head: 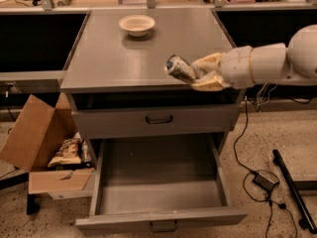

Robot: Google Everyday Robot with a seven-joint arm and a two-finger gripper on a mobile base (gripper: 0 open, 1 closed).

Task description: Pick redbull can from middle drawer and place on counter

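Observation:
My gripper (195, 73) comes in from the right on a cream arm and is shut on the redbull can (179, 69). The silver-and-blue can lies tilted on its side in the fingers, held above the front right part of the counter (114, 58). The middle drawer (158, 182) is pulled open below, and its grey tray shows nothing inside.
A cream round bowl (136, 24) sits at the back of the counter. A shut upper drawer front with a black handle (159, 119) is below the counter edge. An open cardboard box (44, 148) with snack bags stands on the floor at left. Cables and a dark bar lie on the floor at right.

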